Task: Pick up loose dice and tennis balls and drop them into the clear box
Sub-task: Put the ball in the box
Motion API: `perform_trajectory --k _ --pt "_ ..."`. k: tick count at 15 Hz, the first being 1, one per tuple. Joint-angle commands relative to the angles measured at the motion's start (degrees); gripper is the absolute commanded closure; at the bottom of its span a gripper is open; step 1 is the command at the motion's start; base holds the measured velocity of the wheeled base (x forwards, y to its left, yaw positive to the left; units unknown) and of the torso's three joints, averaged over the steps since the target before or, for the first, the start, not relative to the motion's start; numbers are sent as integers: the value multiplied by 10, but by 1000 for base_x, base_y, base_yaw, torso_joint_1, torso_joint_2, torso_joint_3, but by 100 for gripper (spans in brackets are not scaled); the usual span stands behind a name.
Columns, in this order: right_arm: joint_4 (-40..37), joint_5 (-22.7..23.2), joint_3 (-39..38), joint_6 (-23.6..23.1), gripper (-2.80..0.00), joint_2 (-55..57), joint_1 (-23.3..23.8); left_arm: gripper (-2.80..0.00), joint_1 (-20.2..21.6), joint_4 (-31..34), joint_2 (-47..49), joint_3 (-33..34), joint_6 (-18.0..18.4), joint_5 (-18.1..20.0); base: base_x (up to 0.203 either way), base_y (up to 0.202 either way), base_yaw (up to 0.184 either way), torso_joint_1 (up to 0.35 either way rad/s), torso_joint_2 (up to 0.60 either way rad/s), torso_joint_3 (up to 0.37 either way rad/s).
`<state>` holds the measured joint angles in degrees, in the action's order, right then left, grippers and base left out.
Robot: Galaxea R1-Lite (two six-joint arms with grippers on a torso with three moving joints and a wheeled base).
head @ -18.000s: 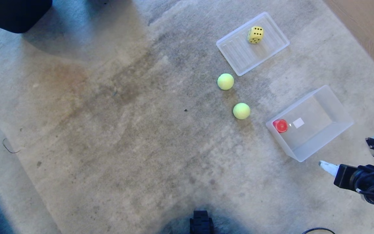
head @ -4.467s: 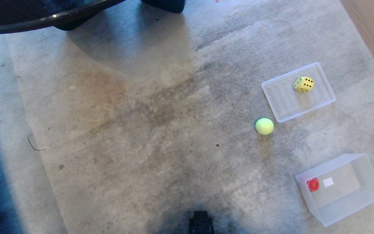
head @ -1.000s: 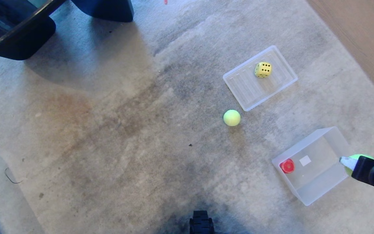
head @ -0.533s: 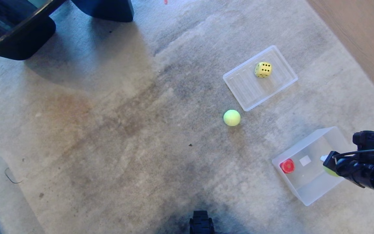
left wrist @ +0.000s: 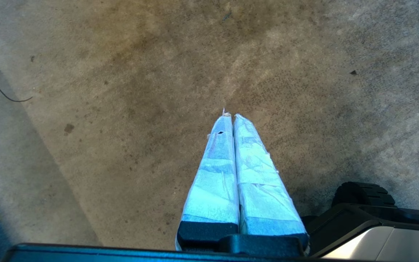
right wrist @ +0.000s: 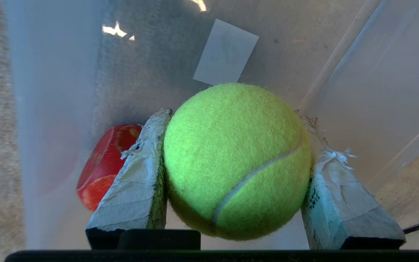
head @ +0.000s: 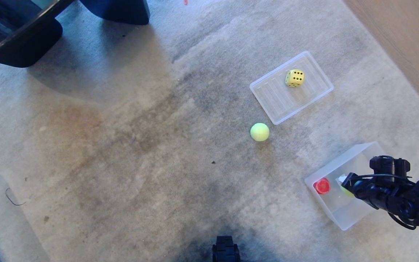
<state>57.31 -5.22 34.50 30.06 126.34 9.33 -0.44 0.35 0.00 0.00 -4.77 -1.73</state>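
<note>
My right gripper (head: pixel 343 182) reaches over the clear box (head: pixel 327 168) from its right end, shut on a fuzzy tennis ball (head: pixel 346 190). In the right wrist view the tennis ball (right wrist: pixel 236 160) fills the gap of the right gripper (right wrist: pixel 244 133), above the clear box (right wrist: pixel 49 72) floor and its white label (right wrist: pixel 226 58). A red die (head: pixel 321 185) lies in the box's left corner, the same red die (right wrist: pixel 102 167) showing beside one finger. A second tennis ball (head: pixel 259 131) lies loose on the carpet. A yellow die (head: pixel 294 78) rests on the ribbed lid (head: pixel 273 100). My left gripper (left wrist: pixel 229 115) is parked, shut and empty.
Dark furniture (head: pixel 16 40) stands at the far left. A strip of wooden floor (head: pixel 406 43) runs along the far right of the carpet. A thin wire loop (head: pixel 13 198) lies at the near left. My base (head: pixel 226 251) shows at the near edge.
My right arm has swung left with the tennis ball, from beside the box's right end to above its inside. Nothing else has moved.
</note>
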Motion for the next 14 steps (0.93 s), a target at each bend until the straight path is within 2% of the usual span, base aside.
perform_trajectory --k 1,2,3,7,11,12,14 --pt "10 -1 1 1 0 30 0 0 0 0 0 0 -1 0 0 0 0 0 0 0" --pt "22 -1 1 1 0 35 -1 0 0 0 0 0 -1 0 0 0 0 0 0 0" --pt "25 -1 1 0 -280 37 -2 0 0 0 0 0 -1 0 0 0 0 0 0 0" --pt "21 0 -22 -3 -280 -22 0 0 0 0 0 0 -1 0 0 0 0 0 0 0" --pt "20 7 -108 -28 -280 -153 13 0 0 0 0 0 -1 0 0 0 0 0 0 0" --pt "18 8 -130 -31 0 -203 14 0 0 0 0 0 -1 0 0 0 0 0 0 0" --pt "-6 10 -172 -48 0 -312 14 0 0 0 0 0 -1 0 0 0 0 0 0 0"
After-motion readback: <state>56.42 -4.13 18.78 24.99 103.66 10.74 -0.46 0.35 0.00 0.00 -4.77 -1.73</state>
